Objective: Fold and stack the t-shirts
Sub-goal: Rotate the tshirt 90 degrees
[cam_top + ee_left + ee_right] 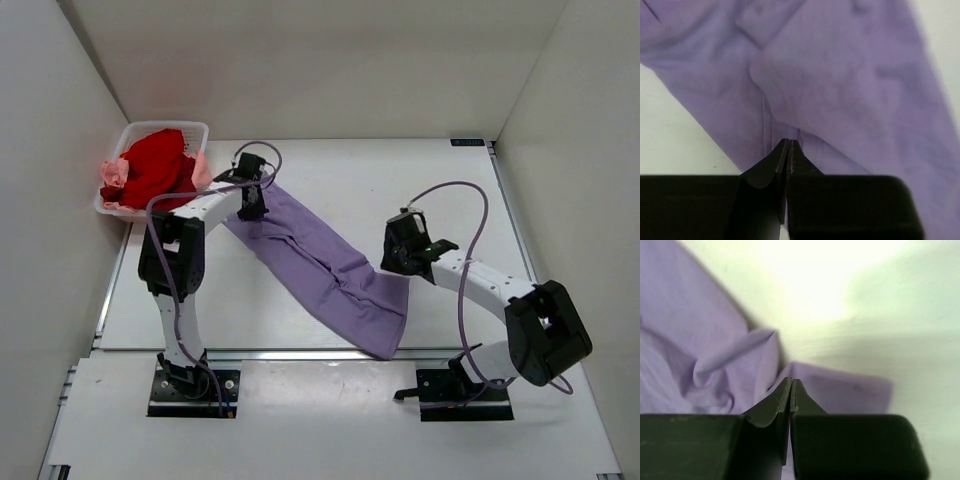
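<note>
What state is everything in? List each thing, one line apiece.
white basket: upright at the far left corner of the table.
red t-shirt: crumpled in the white basket.
pale pink t-shirt: crumpled there too, mostly under the red one.
lavender t-shirt: unfolded, bunched into a diagonal band on the table.
left gripper: shut on the lavender t-shirt's far end.
right gripper: shut on its right edge.

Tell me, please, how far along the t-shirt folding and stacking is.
Done: no shirt looks fully folded or stacked yet. In hand: the lavender t-shirt lies stretched diagonally on the table, with the left end effector and right end effector each shut on the cloth. Remaining: the red t-shirt and pink t-shirt sit crumpled in the white basket.
</note>
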`<state>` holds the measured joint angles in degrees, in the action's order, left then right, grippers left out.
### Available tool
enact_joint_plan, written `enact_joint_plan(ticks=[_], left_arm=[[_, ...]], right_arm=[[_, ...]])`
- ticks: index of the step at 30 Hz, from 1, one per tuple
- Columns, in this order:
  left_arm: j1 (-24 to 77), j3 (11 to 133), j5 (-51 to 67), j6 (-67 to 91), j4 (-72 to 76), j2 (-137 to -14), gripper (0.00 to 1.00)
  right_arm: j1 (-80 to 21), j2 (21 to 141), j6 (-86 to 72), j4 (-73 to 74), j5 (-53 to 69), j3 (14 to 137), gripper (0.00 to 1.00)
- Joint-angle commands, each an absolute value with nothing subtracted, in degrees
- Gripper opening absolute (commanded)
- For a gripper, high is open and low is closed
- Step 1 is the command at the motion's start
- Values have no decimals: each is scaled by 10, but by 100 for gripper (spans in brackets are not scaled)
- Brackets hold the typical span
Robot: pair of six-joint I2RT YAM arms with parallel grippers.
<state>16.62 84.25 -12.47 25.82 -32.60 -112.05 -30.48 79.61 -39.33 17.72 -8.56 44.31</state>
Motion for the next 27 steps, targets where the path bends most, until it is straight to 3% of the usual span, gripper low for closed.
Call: enact_joint_plan(ticks=[1, 8, 11, 14, 17, 18, 21, 26, 27], left_arm=[[176, 817, -109, 290, -287, -1154, 12], [191, 941, -102, 303, -344, -1272, 11], [180, 1097, -67, 301, -429, -1368, 9], [187, 1409, -60, 290, -558, -1508, 9], [177, 1598, -19, 318, -620, -1619, 5], [174, 1587, 4, 327, -605, -1615, 3], [168, 1397, 33, 335, -471, -1550, 0], [173, 1532, 67, 316, -489, -1610, 0], [171, 1514, 79, 315, -484, -1605, 0]], right_arm=[[-258, 777, -330, 175, -99, 432, 0], [-269, 788, -323, 177, -45, 382, 0], [-286, 802, -354, 192, -27, 370, 0], [-310, 810, -397, 205, -24, 355, 0], [-330, 811, -426, 193, -7, 338, 0], [-337, 813, -431, 185, 13, 334, 0], [-380, 833, -442, 170, 21, 340, 0], [-441, 887, -451, 147, 40, 372, 0], [-452, 896, -451, 142, 42, 375, 1]])
